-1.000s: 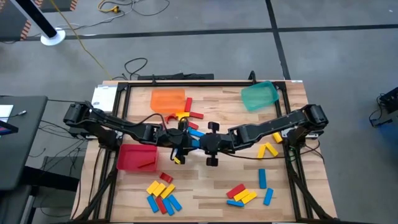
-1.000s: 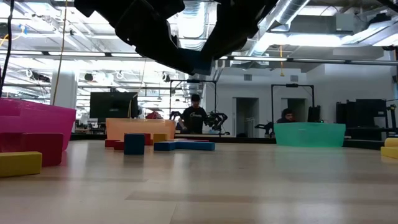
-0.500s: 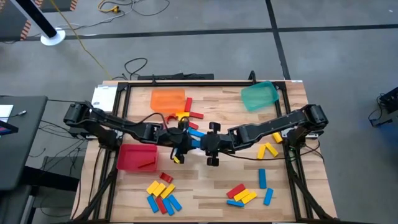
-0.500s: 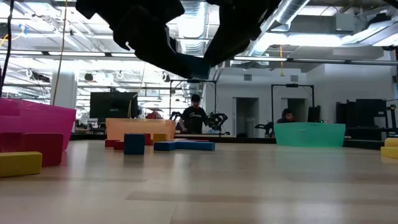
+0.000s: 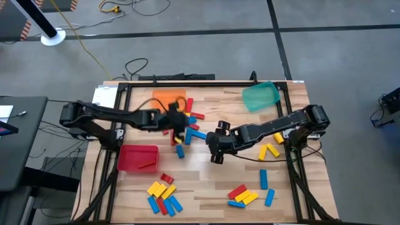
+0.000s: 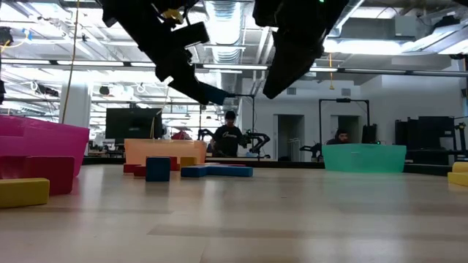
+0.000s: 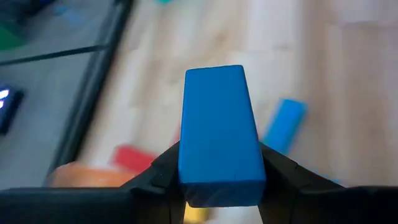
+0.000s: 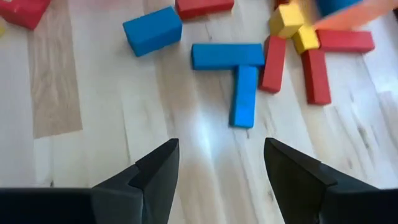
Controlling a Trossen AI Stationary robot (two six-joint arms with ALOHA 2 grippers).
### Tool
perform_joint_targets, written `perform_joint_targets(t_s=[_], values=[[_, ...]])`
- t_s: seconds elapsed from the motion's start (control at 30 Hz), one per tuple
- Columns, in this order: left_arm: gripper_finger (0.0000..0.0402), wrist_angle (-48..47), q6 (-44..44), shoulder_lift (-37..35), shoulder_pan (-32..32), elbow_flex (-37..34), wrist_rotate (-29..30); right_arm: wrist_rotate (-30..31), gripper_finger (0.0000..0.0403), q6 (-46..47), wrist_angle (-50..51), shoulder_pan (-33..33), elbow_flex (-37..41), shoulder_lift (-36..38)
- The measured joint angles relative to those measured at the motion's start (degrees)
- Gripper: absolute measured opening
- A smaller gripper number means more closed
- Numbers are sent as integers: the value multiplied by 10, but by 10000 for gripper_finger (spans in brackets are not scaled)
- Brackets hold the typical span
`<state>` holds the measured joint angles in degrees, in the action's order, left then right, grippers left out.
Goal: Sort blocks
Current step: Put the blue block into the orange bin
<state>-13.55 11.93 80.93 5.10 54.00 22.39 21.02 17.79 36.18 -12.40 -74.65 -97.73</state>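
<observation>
A blue block [image 7: 219, 134] is clenched in the left gripper [image 5: 177, 120] above the desk [image 5: 212, 181], probably for binning, while the right gripper [image 8: 217, 163] is held with jaws released over the scattered blocks [image 8: 245, 94].

A grey concrete floor [image 5: 187, 37] surrounds the wooden table [image 5: 206, 187] — cables trail across it. Beyond the table's far edge, a bright workshop: ceiling ducts [image 6: 227, 14], monitors [image 6: 133, 124], two people.

red, blue & yellow blocks [image 5: 164, 195] are scattered flat in clusters across the table; one blue block [image 7: 220, 134] is held lifted mid-table.
</observation>
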Motion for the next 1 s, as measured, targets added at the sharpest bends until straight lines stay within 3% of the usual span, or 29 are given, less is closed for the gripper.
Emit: perform_joint_targets(t_s=[0.17,0.47,0.6,1.0], values=[[134,-43,25,-30,106,0,-3,0,249,29,15,-18,0,0],[134,-139,33,-20,312,0,-130,37,249,59,25,-72,0,0],[138,-137,33,-21,349,0,-175,51,249,73,25,-85,0,0],[147,-139,60,25,383,0,-174,66,249,112,19,-114,0,0]])
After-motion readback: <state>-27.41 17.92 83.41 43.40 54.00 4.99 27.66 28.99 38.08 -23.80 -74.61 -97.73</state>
